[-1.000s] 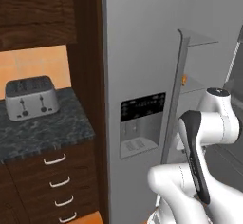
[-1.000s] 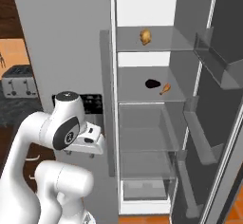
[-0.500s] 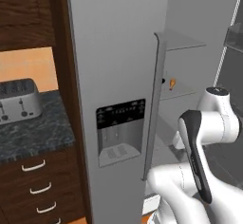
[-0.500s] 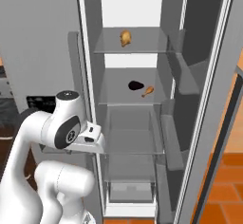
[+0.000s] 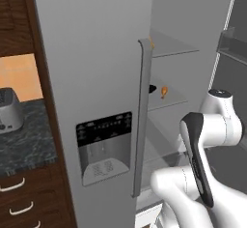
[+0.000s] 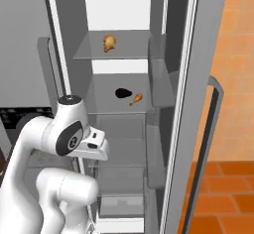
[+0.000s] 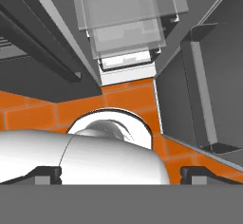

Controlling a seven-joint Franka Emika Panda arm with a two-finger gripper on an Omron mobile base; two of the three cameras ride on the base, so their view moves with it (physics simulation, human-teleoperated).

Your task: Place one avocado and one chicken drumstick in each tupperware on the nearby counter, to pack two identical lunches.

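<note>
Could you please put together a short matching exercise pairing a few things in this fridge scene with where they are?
Things:
1. Drumstick
2. Toaster
3. Browned chicken piece
4. Dispenser

Places:
A. On the closed fridge door
B. On the top fridge shelf
C. On the black counter
D. On the second shelf, beside the dark avocado

Pairs: 1-D, 2-C, 3-B, 4-A
</note>
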